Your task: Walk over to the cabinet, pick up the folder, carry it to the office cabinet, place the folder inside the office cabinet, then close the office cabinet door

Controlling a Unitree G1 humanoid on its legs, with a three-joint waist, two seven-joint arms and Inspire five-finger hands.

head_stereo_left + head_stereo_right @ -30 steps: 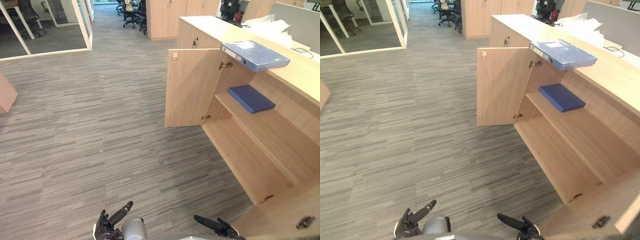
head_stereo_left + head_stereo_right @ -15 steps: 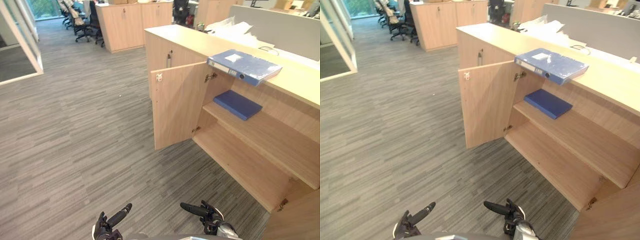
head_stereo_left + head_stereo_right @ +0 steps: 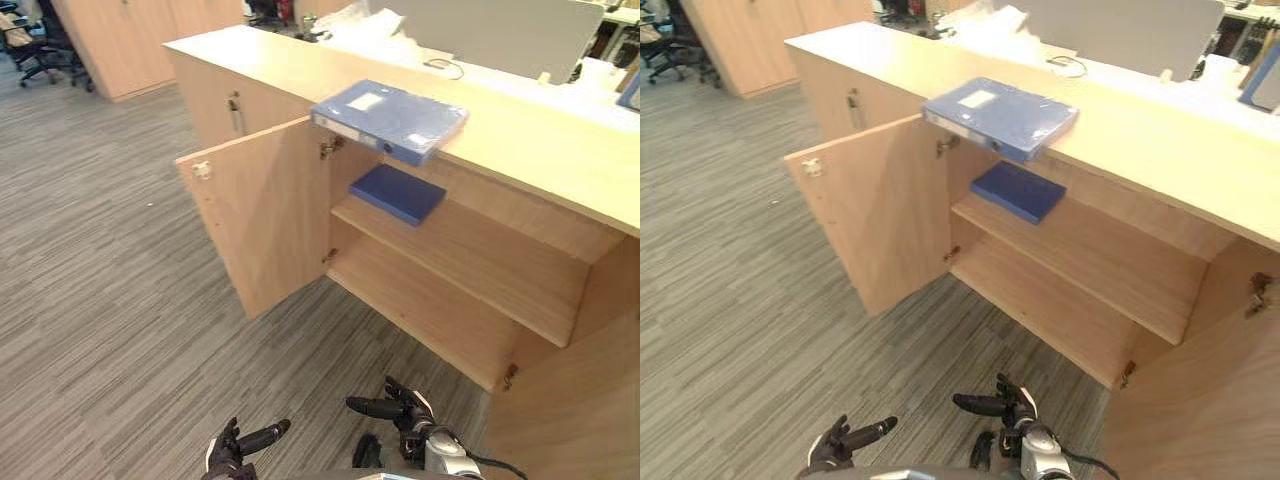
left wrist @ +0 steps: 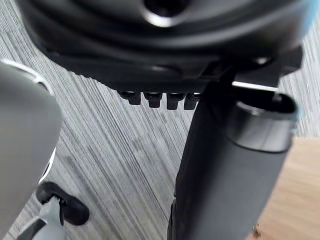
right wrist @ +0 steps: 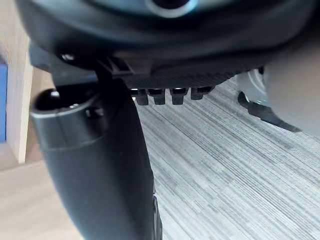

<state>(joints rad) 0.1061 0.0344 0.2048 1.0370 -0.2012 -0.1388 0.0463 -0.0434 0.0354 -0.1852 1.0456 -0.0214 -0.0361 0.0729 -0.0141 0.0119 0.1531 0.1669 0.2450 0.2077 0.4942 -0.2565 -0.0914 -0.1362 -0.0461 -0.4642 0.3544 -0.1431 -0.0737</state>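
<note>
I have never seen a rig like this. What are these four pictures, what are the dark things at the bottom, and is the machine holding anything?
This is a walking, human-shaped robot with two arms, each ending in a dark hand. The two wide pictures come from a pair of cameras on its head, looking down, so they show almost the same scene. The dark shapes at their lower edge are its left hand and right hand, both relaxed and holding nothing. The two close-up pictures come from a camera on each wrist, looking along that hand towards the grey carpet.

In front stands a wooden cabinet with its door swung open. A blue folder lies on the cabinet's top, near the front edge. A darker blue flat item lies on the shelf inside.
</note>
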